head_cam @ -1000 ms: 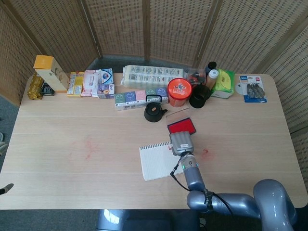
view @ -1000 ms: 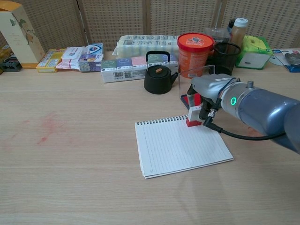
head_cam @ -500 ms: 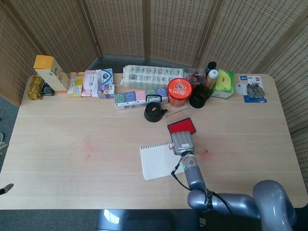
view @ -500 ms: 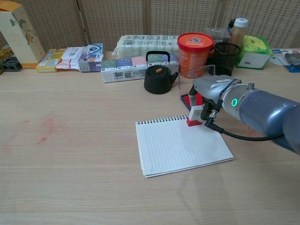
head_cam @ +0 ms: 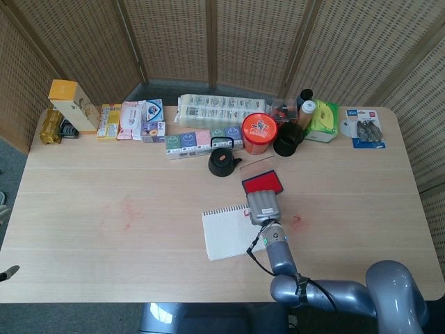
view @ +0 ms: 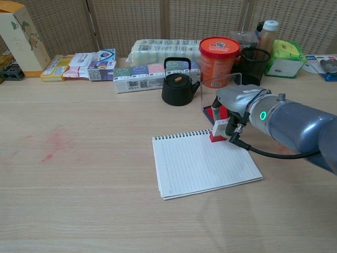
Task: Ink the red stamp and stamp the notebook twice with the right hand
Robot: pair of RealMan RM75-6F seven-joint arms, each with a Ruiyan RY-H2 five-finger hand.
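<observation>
At the top right corner of the notebook [view: 205, 163], the right hand [view: 237, 108] is pinching the red stamp [view: 217, 134] and holding its base at or just over the page's edge; from the chest view I cannot tell whether it is pressing on the paper or hanging a hair above it. Just behind the stamp, the ink pad [head_cam: 262, 182] is lying open on the surface [head_cam: 125, 236], its red face showing in the head view. Compared with a second ago, the hand is sitting slightly further right and the notebook is lying a touch shifted with it, while over the last half second almost nothing is moving, so the hand seems to be settling into a press rather than travelling. No red mark is showing on the visible part of the page, though the spot under the stamp is hidden, so I judge the first impression is only now being made, or about to be. The left hand is only just showing at the left edge of the head view. A black kettle [view: 178, 84] is standing well clear behind the notebook.
</observation>
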